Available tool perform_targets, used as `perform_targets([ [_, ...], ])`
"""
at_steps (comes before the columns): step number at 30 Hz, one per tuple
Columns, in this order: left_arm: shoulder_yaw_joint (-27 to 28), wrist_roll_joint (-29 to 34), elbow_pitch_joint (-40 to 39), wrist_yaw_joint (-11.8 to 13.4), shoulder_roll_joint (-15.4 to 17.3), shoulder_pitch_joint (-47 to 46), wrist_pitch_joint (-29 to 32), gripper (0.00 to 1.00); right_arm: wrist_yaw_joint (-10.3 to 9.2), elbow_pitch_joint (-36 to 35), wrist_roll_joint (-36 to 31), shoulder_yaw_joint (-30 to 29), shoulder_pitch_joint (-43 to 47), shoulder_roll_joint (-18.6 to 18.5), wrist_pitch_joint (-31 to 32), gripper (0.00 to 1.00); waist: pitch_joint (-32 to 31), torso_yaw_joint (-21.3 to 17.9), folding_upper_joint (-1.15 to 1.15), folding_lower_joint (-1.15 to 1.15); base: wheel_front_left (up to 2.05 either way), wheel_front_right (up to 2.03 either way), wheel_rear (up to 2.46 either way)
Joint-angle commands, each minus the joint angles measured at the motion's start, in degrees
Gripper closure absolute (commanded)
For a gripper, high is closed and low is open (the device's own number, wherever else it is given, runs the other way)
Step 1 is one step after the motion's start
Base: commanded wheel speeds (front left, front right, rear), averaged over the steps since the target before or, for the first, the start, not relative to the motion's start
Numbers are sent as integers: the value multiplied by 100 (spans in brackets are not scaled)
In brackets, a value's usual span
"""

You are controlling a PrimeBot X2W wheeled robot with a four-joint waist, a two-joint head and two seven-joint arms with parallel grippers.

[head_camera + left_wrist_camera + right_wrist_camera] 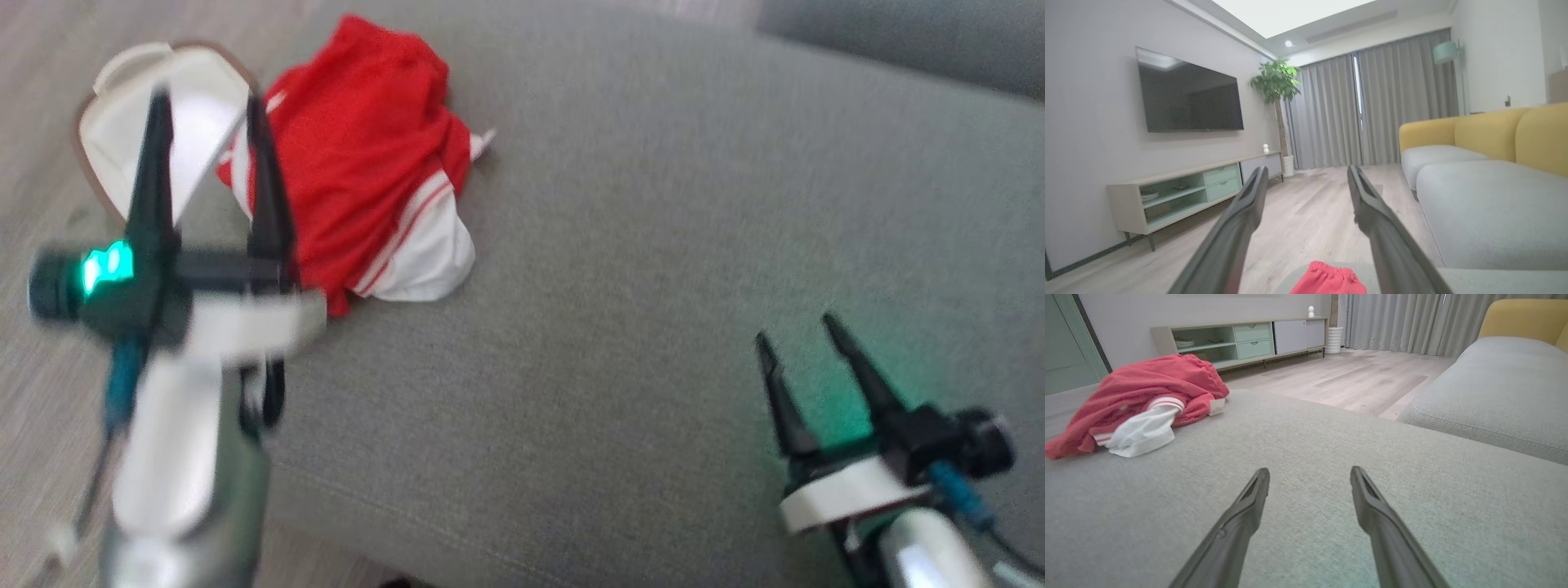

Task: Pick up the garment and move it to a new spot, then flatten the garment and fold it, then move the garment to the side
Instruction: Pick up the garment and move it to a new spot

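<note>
A red garment (pixel 359 163) with white panels and red-striped trim is seen crumpled in a heap on a grey upholstered seat (pixel 637 245), at the seat's far left edge in the head view. In that view part of the heap is covered by the left gripper (pixel 206 98), which is held above the seat's left edge. Its fingers (pixel 155 180) are spread wide, with nothing between them. No contact between those fingers and the cloth can be made out; the picture is blurred there. Beyond the left gripper, past the seat's edge, a white rounded object (pixel 122 114) is seen on the wood-look floor (pixel 41 367); its kind cannot be told. The right gripper (pixel 795 327) is held near the seat's near right corner, well apart from the garment. Its fingers (pixel 777 392) are likewise parted wide and nothing is gripped. In the right wrist view bare grey fabric lies beneath and ahead of that gripper, and the heap is seen off to the upper left. A white fold and a small pale label (pixel 1217 406) are shown at the heap's near side. In the left wrist view only a red edge of the garment is seen at the bottom, between the two wide-set fingers. Beyond it a wall-mounted screen (pixel 1188 96), a low cabinet (pixel 1180 192) and a yellow-backed sofa (pixel 1494 134) are shown.
</note>
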Motion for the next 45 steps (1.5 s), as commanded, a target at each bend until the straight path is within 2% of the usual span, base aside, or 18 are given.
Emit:
perform_targets([
  [1,205,-14,108,-105,168,-388,-26,0,40,-214,-27,149,-253,-172,-63,0,604,-97,0,-2,0,0,0],
  [5,136,-81,1344,-459,376,-1667,214,0,40,-325,-52,271,-394,-552,-63,0,1092,-191,0,-2,0,0,0],
  [12,212,-697,3217,-801,706,-3480,1631,0,40,-735,-51,456,-553,-946,-63,0,1694,-603,0,-2,0,0,0],
  [16,260,-913,4130,-857,1256,-3864,2257,0,40,-963,-39,602,-678,-937,-63,0,1909,-1028,0,-2,0,0,0],
  [19,236,-879,4643,-864,1623,-3920,2475,0,40,-1085,-55,712,-720,-947,-63,0,2016,-1277,0,-2,0,0,0],
  [24,298,-1038,5127,-872,1860,-3902,2568,0,40,-1144,-1,663,-751,-821,-63,0,2080,-1549,0,-2,0,0,0],
  [25,295,-1076,5147,-875,1871,-3909,2508,54,40,-1143,4,628,-759,-797,-63,0,2083,-1568,0,-2,0,0,0],
  [26,275,-1093,5150,-876,1890,-3922,2424,100,40,-1133,11,596,-764,-775,-63,0,2083,-1578,0,-2,0,0,0],
  [32,19,-1042,4935,-882,2017,-4129,1826,100,40,-1052,24,596,-818,-642,-63,0,1854,-1651,0,-2,0,0,0],
  [36,-351,-1033,4497,-883,2197,-4283,1633,100,40,-955,66,672,-832,-446,-63,0,1489,-1805,0,-2,0,0,0],
  [42,-997,-1217,3328,-883,2620,-4486,1857,100,40,-807,168,725,-801,-80,-63,0,845,-2257,0,-2,0,0,0],
  [43,-997,-1217,3328,-883,2620,-4486,1857,100,40,-807,168,725,-801,-80,-63,0,845,-2257,0,-2,0,0,0],
  [45,-1378,-1384,2552,-884,2781,-4594,2162,100,40,-759,233,727,-781,74,-63,0,552,-2573,0,-2,0,0,0],
])
